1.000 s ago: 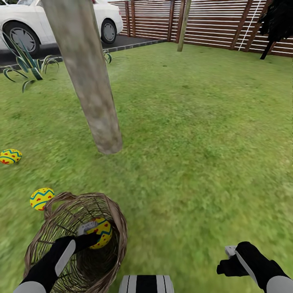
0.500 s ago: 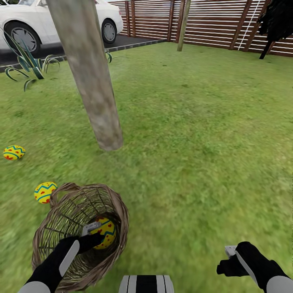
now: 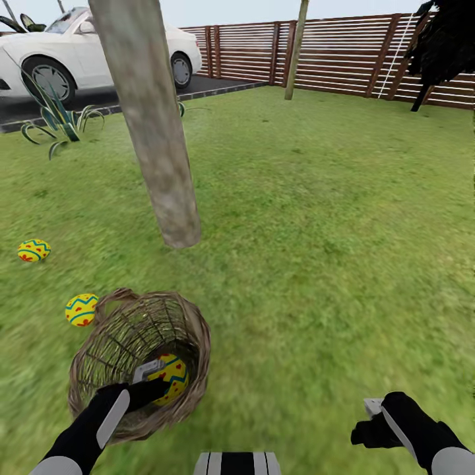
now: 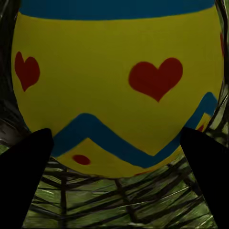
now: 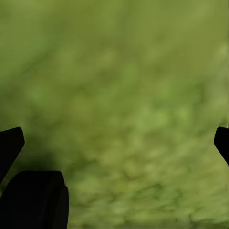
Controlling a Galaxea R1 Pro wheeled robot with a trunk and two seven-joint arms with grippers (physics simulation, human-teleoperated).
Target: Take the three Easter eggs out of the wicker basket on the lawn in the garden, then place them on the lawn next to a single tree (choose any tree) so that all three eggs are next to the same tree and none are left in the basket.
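The left fingers (image 3: 153, 384) reach down into the wicker basket (image 3: 142, 359) and are grasping one Easter egg (image 3: 170, 378); in the left wrist view that egg (image 4: 119, 90) sits between the two dark fingertips (image 4: 24, 176), its yellow shell marked with red hearts and a blue zigzag band, with the woven twigs of the basket wall behind and below it. The basket stands on the lawn (image 3: 316, 231), tilted, with its mouth turned up toward the head camera and its arched handle at the far rim. Just beside the basket's far left rim a second egg (image 3: 82, 309) lies on the grass, and a third egg (image 3: 34, 251) lies farther out to the left. The tree trunk (image 3: 153, 125) rises from the lawn near the basket, beyond it. The right fingers (image 3: 371, 422) hang low over bare grass, well apart from the basket, spread open and holding nothing; the right wrist view looks between their tips (image 5: 12, 143) at blurred green lawn. Far off stand a slatted wooden fence (image 3: 343, 56) and a white car (image 3: 99, 53).
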